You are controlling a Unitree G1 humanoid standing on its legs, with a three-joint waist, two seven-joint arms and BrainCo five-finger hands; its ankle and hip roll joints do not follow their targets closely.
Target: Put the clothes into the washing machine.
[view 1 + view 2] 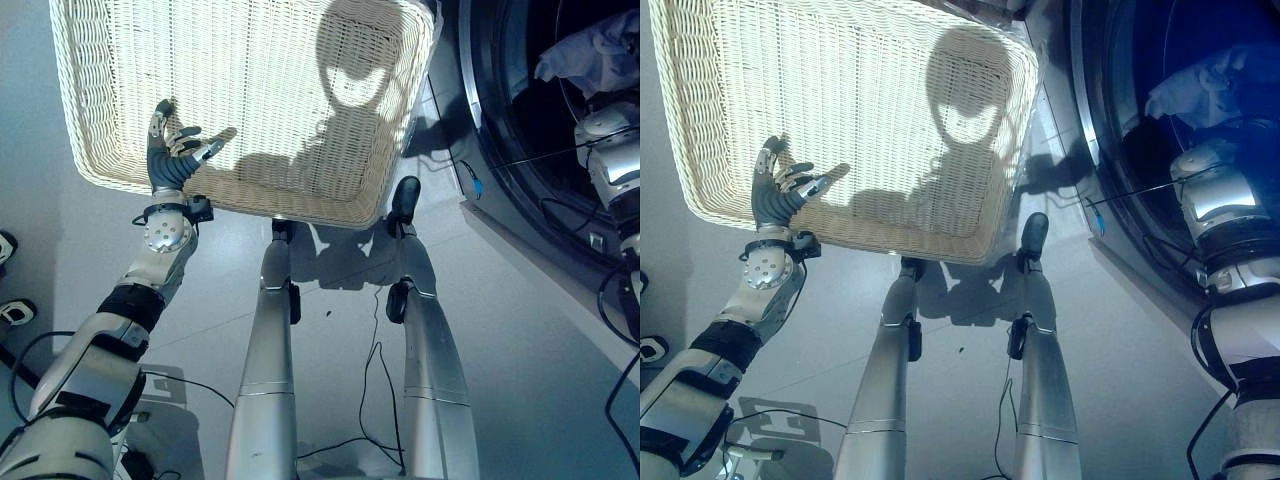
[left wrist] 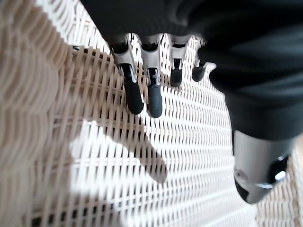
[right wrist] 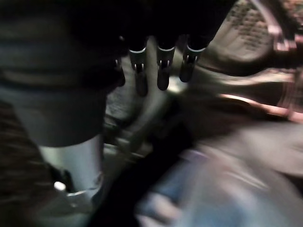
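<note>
The left hand [image 1: 172, 150] is held over the near rim of the wicker basket [image 1: 250, 90], its fingers [image 2: 142, 92] loosely spread and straight, nothing gripped; the weave beneath them appears bare of clothes. The right hand [image 3: 156, 71] is reached inside the washing machine drum [image 1: 520, 120]; its fingers hang relaxed and open, holding nothing; pale blurred cloth [image 3: 227, 189] lies just below them, and a light garment [image 1: 590, 45] is seen inside the opening. The loading is judged nearly done, with a release probably in hand; it is best finished by keeping the fingers slack and drawing the arm straight back, so that no cloth is snagged and dragged over the door sill.
</note>
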